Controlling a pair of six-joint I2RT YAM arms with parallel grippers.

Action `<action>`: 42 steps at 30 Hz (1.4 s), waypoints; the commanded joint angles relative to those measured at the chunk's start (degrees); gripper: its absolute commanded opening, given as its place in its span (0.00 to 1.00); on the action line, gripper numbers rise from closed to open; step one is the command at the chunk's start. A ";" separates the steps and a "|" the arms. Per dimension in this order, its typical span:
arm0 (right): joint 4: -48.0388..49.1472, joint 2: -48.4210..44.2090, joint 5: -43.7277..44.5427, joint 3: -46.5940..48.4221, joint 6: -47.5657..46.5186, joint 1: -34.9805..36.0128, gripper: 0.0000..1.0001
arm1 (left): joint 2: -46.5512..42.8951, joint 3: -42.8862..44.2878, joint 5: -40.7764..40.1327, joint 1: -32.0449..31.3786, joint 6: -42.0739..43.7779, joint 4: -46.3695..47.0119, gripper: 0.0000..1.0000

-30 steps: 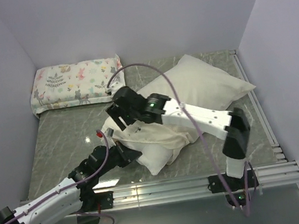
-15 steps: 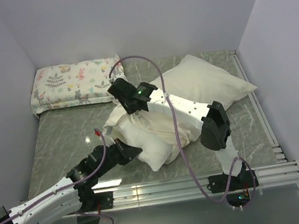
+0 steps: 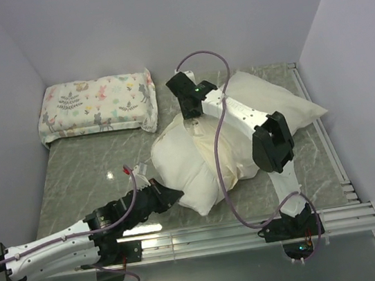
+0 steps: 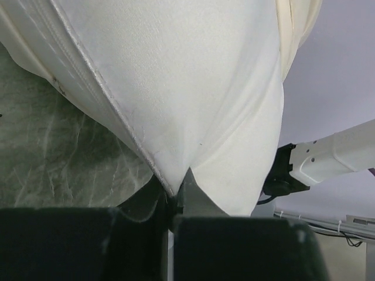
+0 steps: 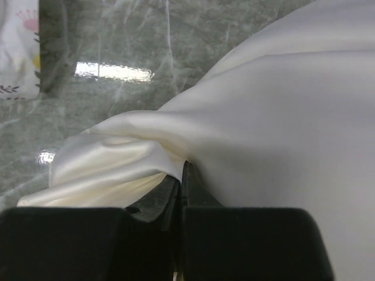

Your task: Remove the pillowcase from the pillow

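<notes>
From above, the tips of the right gripper (image 3: pixel 190 116) are sunk out of sight in the pillowcase (image 3: pixel 267 112). How much of the pillow (image 3: pixel 184 165) lies inside it cannot be told. The tips of the left gripper (image 3: pixel 173 197) pinch the pillow's edge by its near corner. The left wrist view crops the pillow at its top edge. The right wrist view shows only a sliver of the printed pillow (image 5: pixel 17 47).

The large plump white rectangular pillow (image 3: pixel 180 166) lies to the right of, and nearer than, the small floral-print pillow (image 3: pixel 95 106), with one piped corner pointing forward. The thin shiny cream fabric pillowcase (image 3: pixel 236 161), wrinkled, covers only the end farther from the floral pillow and is drawn to a peak at the back.
</notes>
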 commanded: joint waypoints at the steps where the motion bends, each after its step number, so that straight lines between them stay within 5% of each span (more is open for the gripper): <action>1: 6.19 -1.06 8.86 -4.07 -0.01 -9.41 0.00 | -1.68 3.06 3.31 -5.00 -2.05 -4.78 0.01; 7: 12.15 -8.24 0.32 -13.01 -1.93 -10.15 0.09 | 2.18 2.98 0.40 -8.61 -3.37 -4.62 0.01; 10: 12.53 -11.16 -0.10 -16.21 -3.43 -6.72 0.23 | 4.63 3.85 1.01 -8.69 -1.97 -2.51 0.01; 14: 14.10 -17.40 -3.36 -20.17 -7.39 -1.97 0.53 | 8.16 4.56 2.07 -9.13 -0.91 -1.01 0.01; 20: 13.67 -21.81 -6.35 -18.07 -14.33 4.71 0.75 | 9.83 1.31 4.18 -9.22 -1.88 3.47 0.00; 31: 9.62 -13.81 -8.91 -10.15 -19.52 11.13 0.81 | 11.15 2.71 4.27 -9.92 -0.65 3.03 0.00; 42: 13.84 -22.85 -21.36 -17.78 -20.31 12.36 0.83 | 10.27 1.83 3.91 -10.01 -1.00 3.48 0.00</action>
